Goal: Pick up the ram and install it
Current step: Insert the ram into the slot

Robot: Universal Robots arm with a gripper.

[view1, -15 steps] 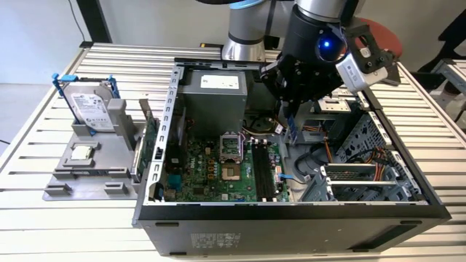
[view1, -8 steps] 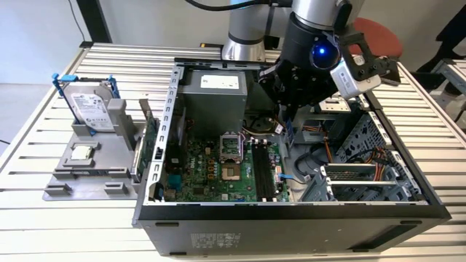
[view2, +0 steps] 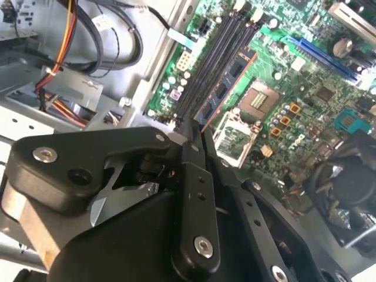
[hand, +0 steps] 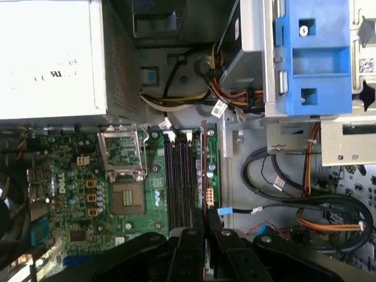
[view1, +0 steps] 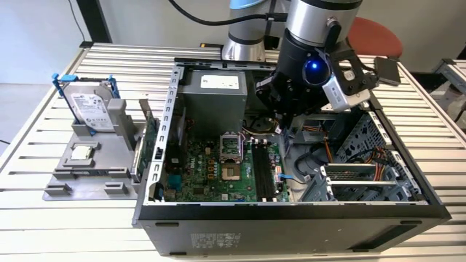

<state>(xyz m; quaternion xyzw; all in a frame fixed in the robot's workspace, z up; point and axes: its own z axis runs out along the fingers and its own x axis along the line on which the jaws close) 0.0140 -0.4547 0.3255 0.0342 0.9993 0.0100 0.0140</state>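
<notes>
Overhead, gripper [view2: 197, 134] clenched on the ram [view2: 230, 81] above motherboard [view1: 211, 169], open case [view1: 291, 211] on slatted table [view1: 43, 229], red chair [view1: 378, 35] behind.

1. A broad table of pale silver metal slats [view1: 43, 229] spans the exterior view, its ribs running from that view's left to its right.
2. At the exterior view's right edge stands a second ribbed metal table [view1: 455, 82], set apart from the first by a gap.
3. Behind the first table, toward the exterior view's right, is a round red seat [view1: 378, 35].
4. At the exterior view's upper left a pale blue-grey surface [view1: 25, 54], wall or floor, lies behind a dark upright post [view1: 97, 19] and a thin dark cable [view1: 76, 19].
5. The light is even and bright on the slats.
</notes>
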